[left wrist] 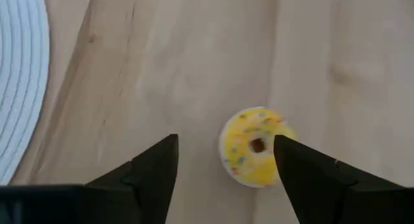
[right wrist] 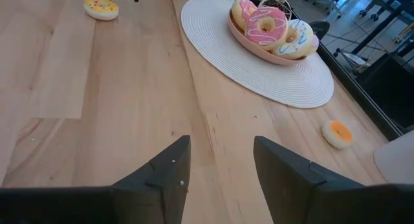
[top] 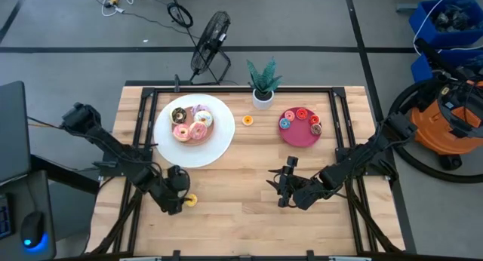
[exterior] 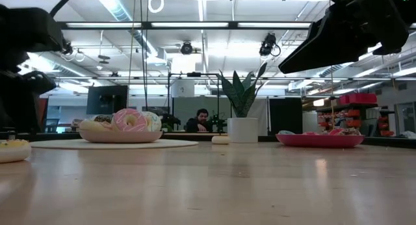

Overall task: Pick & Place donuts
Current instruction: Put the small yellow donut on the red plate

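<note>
A yellow sprinkled donut lies flat on the wooden table near its front left, also in the high view. My left gripper is open and slants down over it, one finger on each side, the donut close to one finger. Several frosted donuts sit in a shallow bowl on the big white plate. Small donuts lie in the magenta dish. A tiny orange donut rests on the table between them. My right gripper waits open at the front middle, nothing between its fingers. My left gripper stands open around the yellow donut, which lies flat on the table. One fingertip covers the donut's edge in the wrist view. I cannot tell whether it touches the donut.
A potted plant stands at the far edge between plate and dish. A black fan is on the floor behind the table. A person sits in the room beyond. Bare wood lies between the two grippers.
</note>
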